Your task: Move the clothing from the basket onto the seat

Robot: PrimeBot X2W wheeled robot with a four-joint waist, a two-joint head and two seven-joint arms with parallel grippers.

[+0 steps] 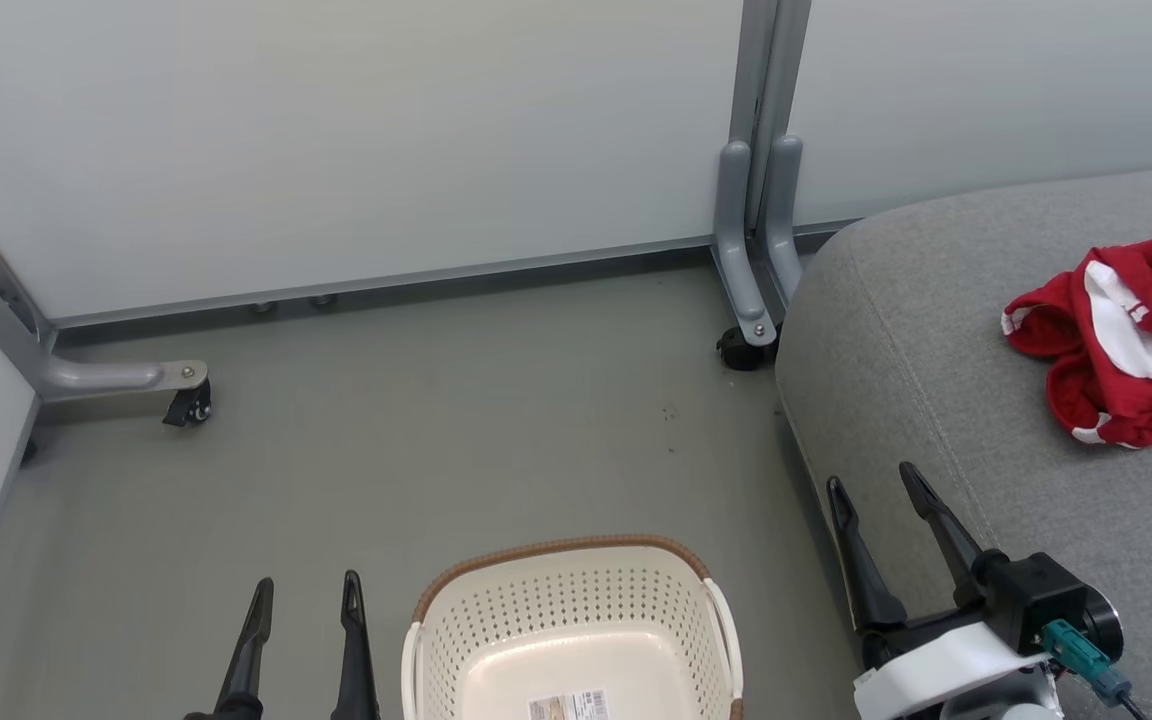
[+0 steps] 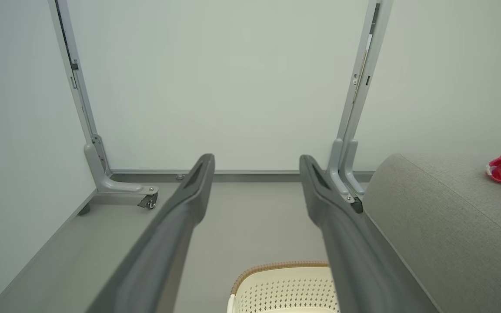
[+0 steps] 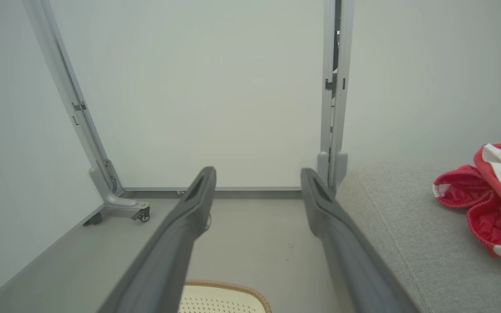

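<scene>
Pale, plain wall panels [image 1: 336, 130] close off the far side and the left, joined by grey metal posts [image 1: 761, 120]. Below them runs a dull grey-green floor [image 1: 436, 420] with a few small dark specks.

The seat [image 1: 916, 330] is a big light-grey fabric cushion with a rounded corner and a stitched seam. It takes up the right side, its far corner just beside one post's curved foot.

The basket [image 1: 576, 610] stands on the floor near the seat's left edge. It is cream-white and perforated, with a brown woven-look rim and white side handles.

The clothing [image 1: 1126, 340] lies crumpled on top of the seat, well in from that left edge and well apart from the basket. It is red with white trim and panels, and the separate garments cannot be told apart.

The right gripper [image 1: 872, 476] hangs over the seat's left edge, fingers spread apart and holding nothing. The left gripper [image 1: 307, 580] sits over the floor just left of the basket, fingers likewise apart and holding nothing.

Small black casters [image 1: 191, 400] sit under the posts' feet. A printed label [image 1: 568, 705] lies on the basket's bottom.
</scene>
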